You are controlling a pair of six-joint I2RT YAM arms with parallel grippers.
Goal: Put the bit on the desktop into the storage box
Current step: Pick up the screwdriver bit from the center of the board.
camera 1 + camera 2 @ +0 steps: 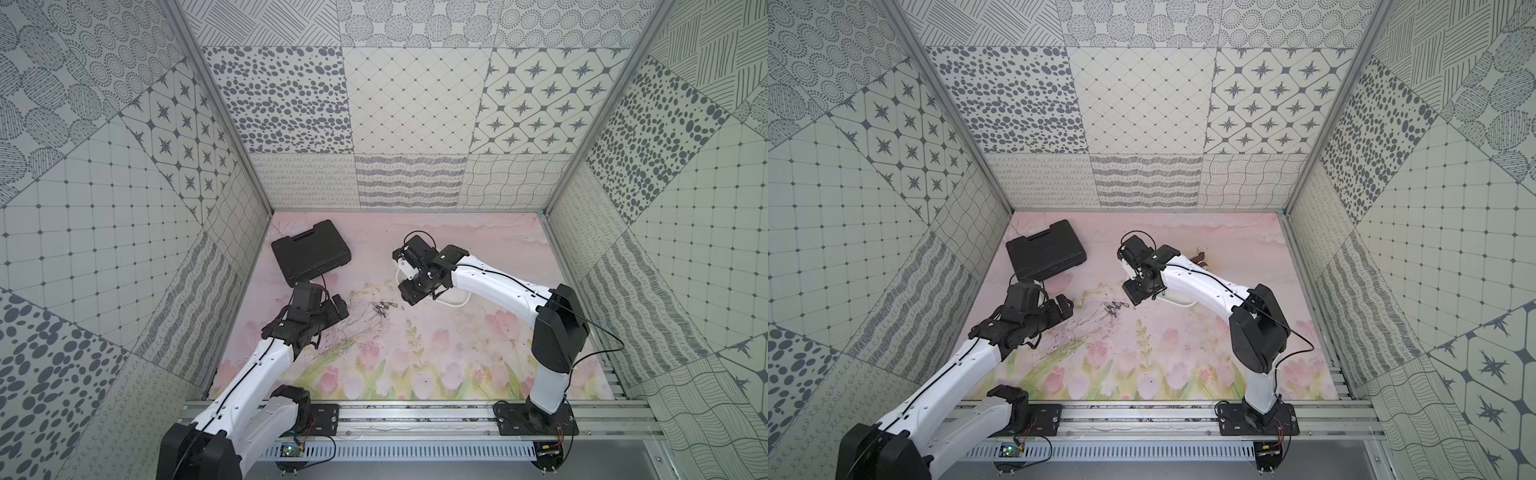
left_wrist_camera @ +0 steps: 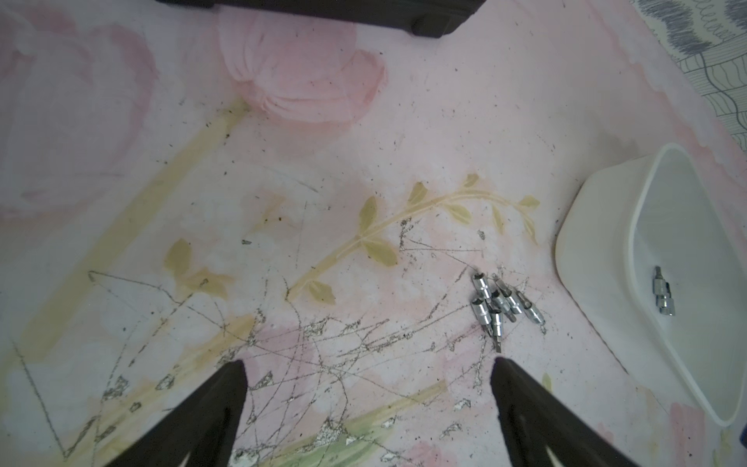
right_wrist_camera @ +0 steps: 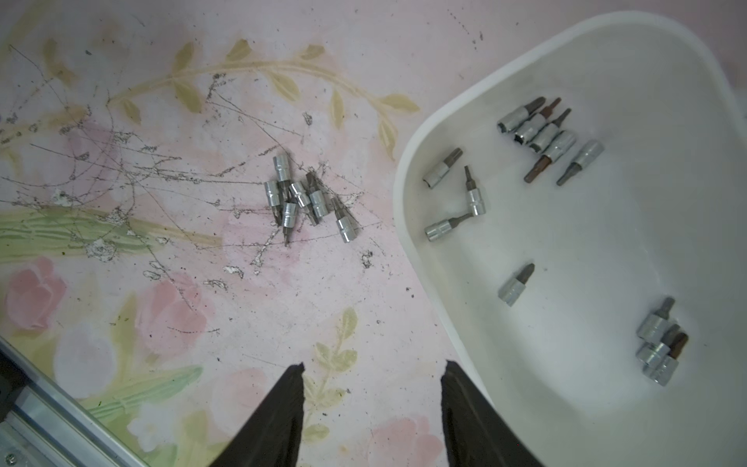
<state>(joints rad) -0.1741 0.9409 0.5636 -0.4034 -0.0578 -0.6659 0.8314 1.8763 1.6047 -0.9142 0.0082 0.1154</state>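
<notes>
Several silver bits (image 3: 307, 198) lie in a small pile on the scratched pink desktop (image 1: 415, 353), seen in both top views (image 1: 383, 308) (image 1: 1112, 309) and in the left wrist view (image 2: 501, 307). The white storage box (image 3: 408, 170) stands just right of the pile, mostly under my right arm (image 1: 455, 300), and holds several bits (image 3: 541, 137). My right gripper (image 3: 374, 366) hovers open and empty over the desktop beside the box's rim. My left gripper (image 2: 370, 362) is wide open and empty, low over the desktop left of the pile.
A closed black tool case (image 1: 311, 251) lies at the back left, beyond my left gripper. An aluminium rail (image 1: 415, 415) runs along the front edge. Patterned walls enclose the desktop on three sides. A small brown object (image 1: 1200, 259) sits behind my right arm.
</notes>
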